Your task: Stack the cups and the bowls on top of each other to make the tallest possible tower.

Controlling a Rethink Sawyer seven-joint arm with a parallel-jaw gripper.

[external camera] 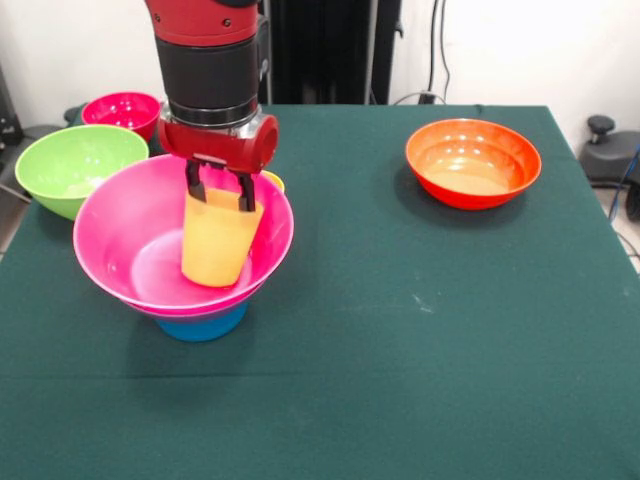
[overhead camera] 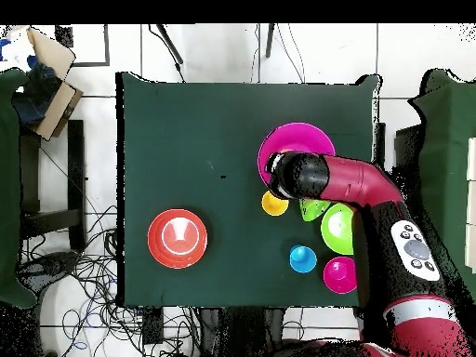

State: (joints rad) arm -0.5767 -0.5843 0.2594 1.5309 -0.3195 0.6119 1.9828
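Front view, left to right. 1 big lime green bowl (external camera: 72, 166) sits at the left edge of the green desk (external camera: 420, 340), open side up. Behind it stands 1 small red bowl (external camera: 122, 111), also upright.

Next comes the tower (external camera: 190, 270): the big pink bowl (external camera: 130, 235) rests on a blue piece (external camera: 203, 324), of which only the lower part shows below the pink rim.

The gripper (external camera: 221, 190) hangs over the pink bowl. Its jaws are clamped on the rim of the orange-yellow cup (external camera: 216, 243), which stands mouth up, tilted, with its base inside the pink bowl. A yellow edge (external camera: 274, 181) shows just behind the pink rim.

The orange bowl (external camera: 473, 162) stands well apart at the right, upright.

In the overhead view, a sky blue cup (overhead camera: 302, 258) stands near the desk edge at the robot's side.
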